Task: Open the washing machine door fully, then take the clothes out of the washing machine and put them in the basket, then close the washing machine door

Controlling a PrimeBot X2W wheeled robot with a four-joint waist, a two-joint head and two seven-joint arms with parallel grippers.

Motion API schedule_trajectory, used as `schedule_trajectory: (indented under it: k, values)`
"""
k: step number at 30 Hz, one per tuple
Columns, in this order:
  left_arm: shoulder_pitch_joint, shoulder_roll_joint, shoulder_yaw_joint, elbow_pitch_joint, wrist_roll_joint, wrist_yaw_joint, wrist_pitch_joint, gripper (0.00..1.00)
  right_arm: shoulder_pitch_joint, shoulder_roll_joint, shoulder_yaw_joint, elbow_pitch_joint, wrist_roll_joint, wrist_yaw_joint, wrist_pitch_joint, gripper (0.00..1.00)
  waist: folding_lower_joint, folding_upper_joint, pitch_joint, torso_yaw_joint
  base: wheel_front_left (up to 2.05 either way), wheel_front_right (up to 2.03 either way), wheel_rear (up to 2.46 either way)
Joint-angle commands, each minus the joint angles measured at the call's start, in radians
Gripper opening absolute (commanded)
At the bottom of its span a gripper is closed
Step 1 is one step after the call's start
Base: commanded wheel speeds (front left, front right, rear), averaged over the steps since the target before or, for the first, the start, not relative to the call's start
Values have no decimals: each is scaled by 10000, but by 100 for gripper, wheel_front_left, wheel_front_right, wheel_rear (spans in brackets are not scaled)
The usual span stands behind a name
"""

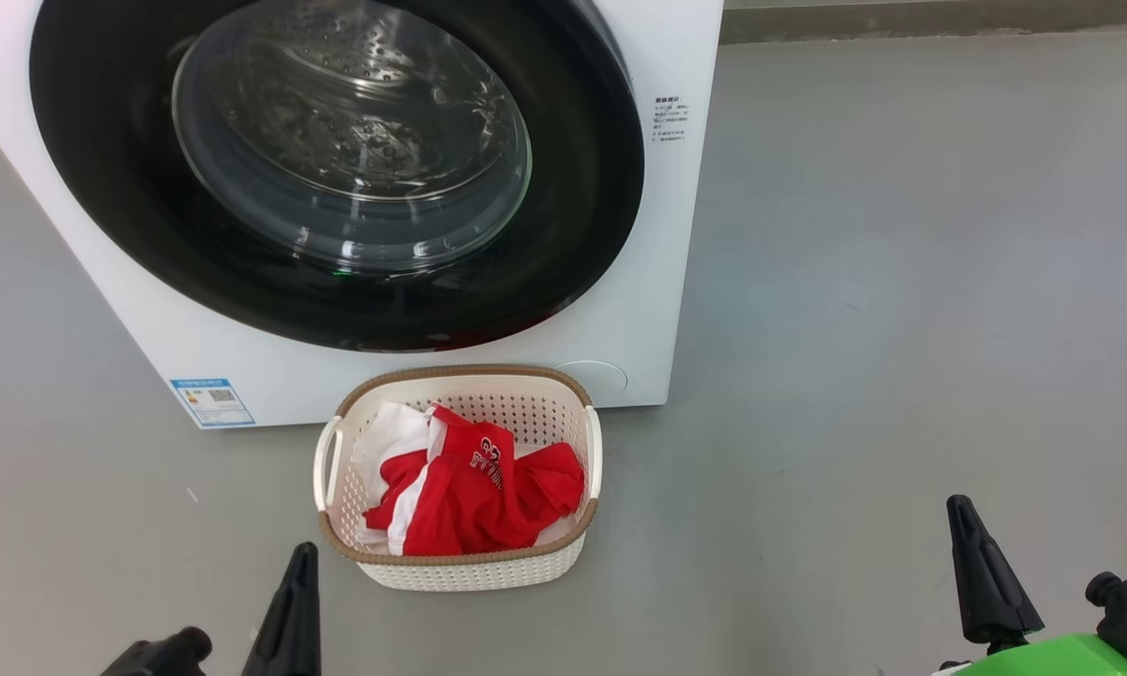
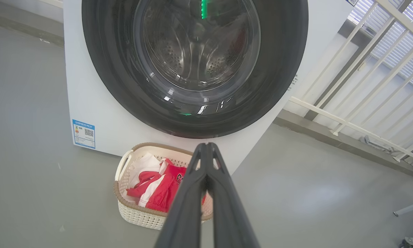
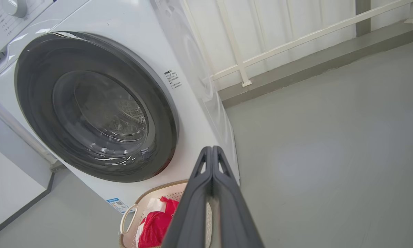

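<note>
Washing machine door [image 1: 347, 169]: seated flush in the front of the washing machine [image 1: 653, 235], black rim unbroken all round, perforated steel drum visible through the glass bowl. Clothes [image 1: 479, 488]: red garments with white stripes and lettering, plus white fabric at the left side, heaped inside the basket [image 1: 474, 575] and lying below its brown rim. The basket stands upright on the grey floor [image 1: 902, 282], directly before the machine and under the lower edge of the door; whether its far wall touches the machine front cannot be told. A blue label [image 1: 212, 401] sits at the machine's lower front corner, to the left of the basket. Left hand [image 1: 304, 556]: clenched, its two dark fingers pressed together along their length in the left wrist view [image 2: 206, 147], grasping nothing and touching nothing, held above the floor just near the basket's front left corner but apart from it. Right hand [image 1: 964, 521]: likewise clenched, fingers meeting tip to tip in the right wrist view [image 3: 212, 151], empty, in contact with nothing, held over bare floor well to the right of the basket. A white railing [image 2: 364, 86] runs along the wall beyond the machine's right side
</note>
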Motion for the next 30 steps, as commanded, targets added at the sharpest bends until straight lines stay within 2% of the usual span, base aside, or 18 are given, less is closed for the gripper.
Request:
schedule_trajectory:
  k: [1,30]
  values:
    - [-431,81,188,-178,-359,-85,97,0,-489,-182,90,-185,367,-8,71,0,-1,0,-2,1,0,0,0]
    - [-717,112,642,151,-3676,-430,911,0,-1018,-314,108,208,3623,-17,855,0,-1,0,-34,16,0,0,0]
